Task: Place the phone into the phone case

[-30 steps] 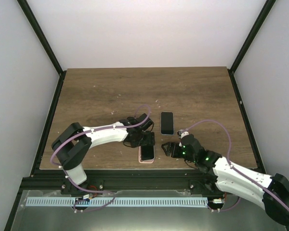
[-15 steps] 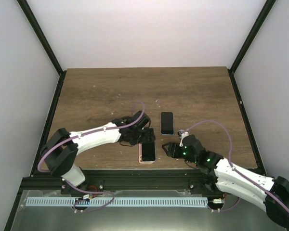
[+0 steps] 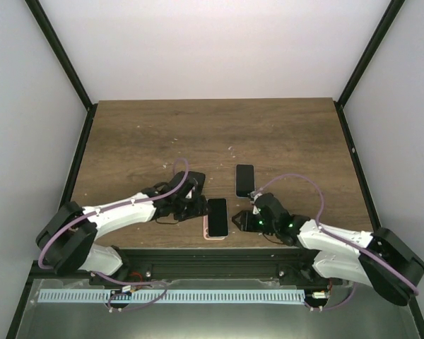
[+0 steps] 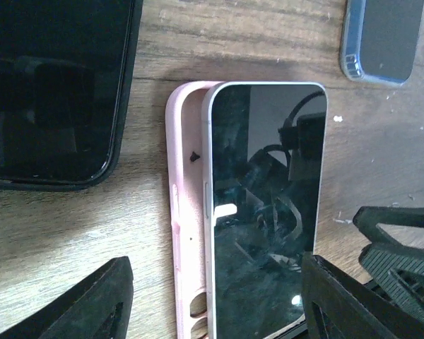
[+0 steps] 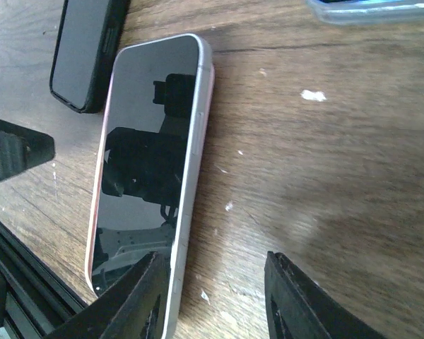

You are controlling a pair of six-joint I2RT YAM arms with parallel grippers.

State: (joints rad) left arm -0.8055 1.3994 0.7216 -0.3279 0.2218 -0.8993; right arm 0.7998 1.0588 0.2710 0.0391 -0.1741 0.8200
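Left hand point(image 3: 199, 206) backed off; it and right hand point(image 3: 242, 217) spread, flanking phone point(image 3: 218, 214) on pink case point(image 4: 187, 233), second phone point(image 3: 245, 180) beyond.

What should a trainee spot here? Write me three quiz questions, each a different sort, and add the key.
1. True or false: the left tool is shut on the phone.
2. The case under the phone is: A pink, B green, C yellow.
3. Fill in: the right tool is ___.
Key: 1 false; 2 A; 3 open.
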